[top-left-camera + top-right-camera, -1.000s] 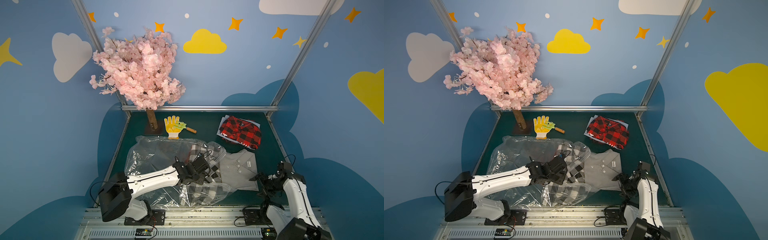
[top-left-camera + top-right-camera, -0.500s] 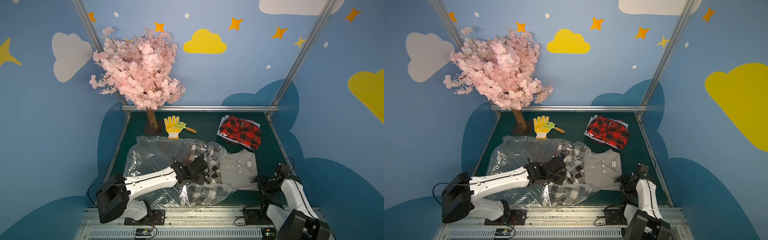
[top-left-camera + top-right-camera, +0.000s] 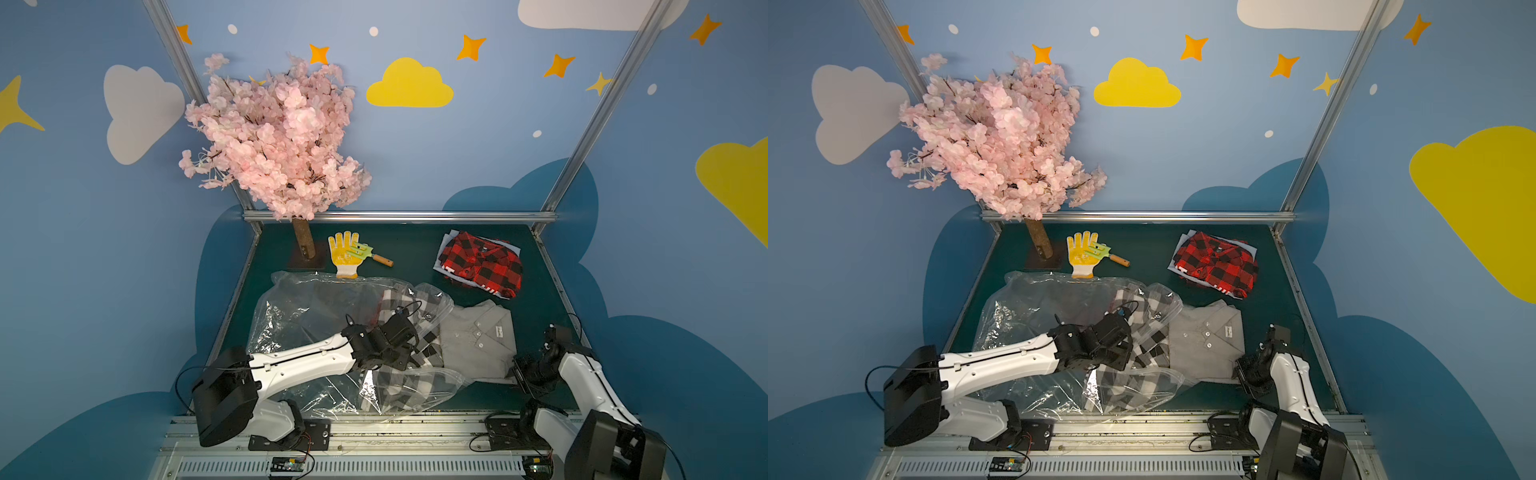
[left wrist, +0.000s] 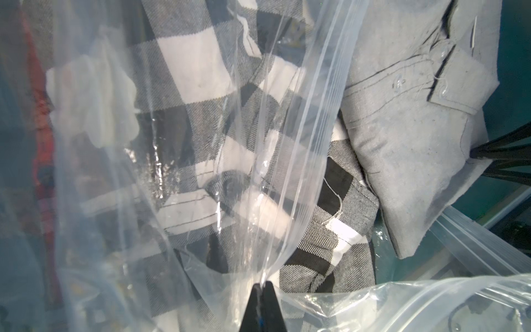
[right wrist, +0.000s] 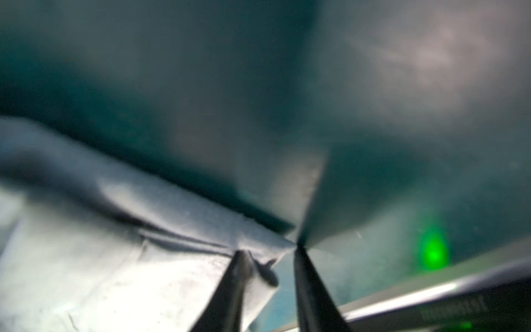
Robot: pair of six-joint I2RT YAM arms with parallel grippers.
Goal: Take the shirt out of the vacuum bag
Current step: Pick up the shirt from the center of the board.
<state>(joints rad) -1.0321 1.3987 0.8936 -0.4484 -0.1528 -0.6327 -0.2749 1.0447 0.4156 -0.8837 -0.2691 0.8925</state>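
1. My left pincer (image 4: 261, 283) is clamped on film of the vacuum bag (image 3: 316, 307), front-left on the worktop (image 3: 415, 249).
2. My right pincer (image 5: 270, 250), jaws narrowly parted, straddles a corner of the grey shirt (image 3: 478, 345) near the right edge.
3. The cloth looks soft, light and limp, and the film slippery, so I'd pinch that corner's hem deep.

My right wrist view is a blur: the grey shirt (image 5: 115, 258) has its corner between the fingers of my right gripper (image 5: 270, 250), and I cannot tell whether they pinch it. In both top views those fingers are too small and dark to read. Through the creased vacuum bag (image 4: 301, 120) the checked shirt (image 4: 339, 184) shows only veiled, and a white blob (image 4: 92, 97) is unreadable.
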